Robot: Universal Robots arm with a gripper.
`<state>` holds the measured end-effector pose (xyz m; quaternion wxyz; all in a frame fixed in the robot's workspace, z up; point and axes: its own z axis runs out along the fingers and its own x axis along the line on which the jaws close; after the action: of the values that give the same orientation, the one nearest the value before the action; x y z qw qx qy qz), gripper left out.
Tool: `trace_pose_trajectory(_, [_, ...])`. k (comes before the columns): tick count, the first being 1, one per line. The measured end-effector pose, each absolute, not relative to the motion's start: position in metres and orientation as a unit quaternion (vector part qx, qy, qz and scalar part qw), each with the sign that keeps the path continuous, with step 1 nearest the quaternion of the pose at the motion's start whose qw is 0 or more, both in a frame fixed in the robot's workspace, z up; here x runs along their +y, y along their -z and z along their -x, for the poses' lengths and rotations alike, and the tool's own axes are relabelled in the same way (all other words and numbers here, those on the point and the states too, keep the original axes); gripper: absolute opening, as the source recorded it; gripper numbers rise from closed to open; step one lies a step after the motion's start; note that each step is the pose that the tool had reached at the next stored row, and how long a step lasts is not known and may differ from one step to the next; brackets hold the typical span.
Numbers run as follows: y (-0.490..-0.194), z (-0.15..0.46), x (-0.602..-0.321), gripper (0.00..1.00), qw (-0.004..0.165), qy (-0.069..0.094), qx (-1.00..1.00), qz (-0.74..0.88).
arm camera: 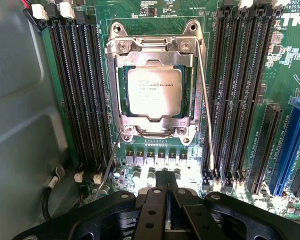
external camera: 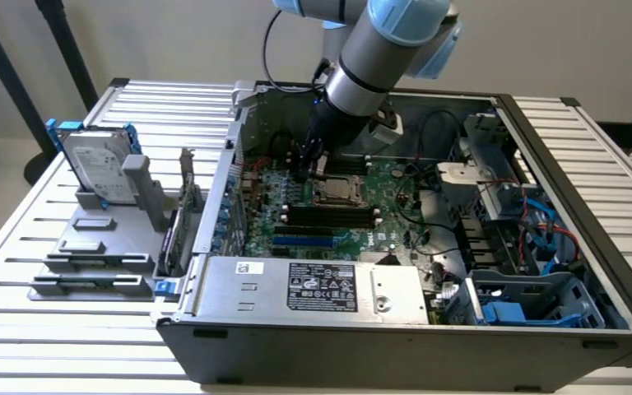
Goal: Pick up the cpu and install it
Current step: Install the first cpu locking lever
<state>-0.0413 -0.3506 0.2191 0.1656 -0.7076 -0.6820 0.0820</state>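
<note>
Jaws: closed tight, tips together, nothing held between them; hanging low inside the case (external camera: 404, 350), over the motherboard (arm camera: 160, 22)
Cpu (arm camera: 154, 91): seated flat in its socket, silver top up; it lies just beyond the tips of the jaws and below them, not touching
Axis: the cpu is not quite square, so it has a long side; its edges run parallel to the memory slots (arm camera: 80, 85)
Socket frame (arm camera: 116, 75): metal, around the cpu on all 4 sides; 2 thin wire levers (arm camera: 206, 110) run alongside; whether they are latched, cannot tell
Arm: 1 only, reaching down from above
Hard drive (external camera: 96, 169): upright in a stand on the table (external camera: 30, 346), at the exterior view's left, outside the case
</note>
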Motion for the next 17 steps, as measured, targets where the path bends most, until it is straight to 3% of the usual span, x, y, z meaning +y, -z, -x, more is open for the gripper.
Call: trace_pose_trajectory(17, [-0.227,0.061,-0.351,0.11,0.168,-0.080,-0.678,0.712])
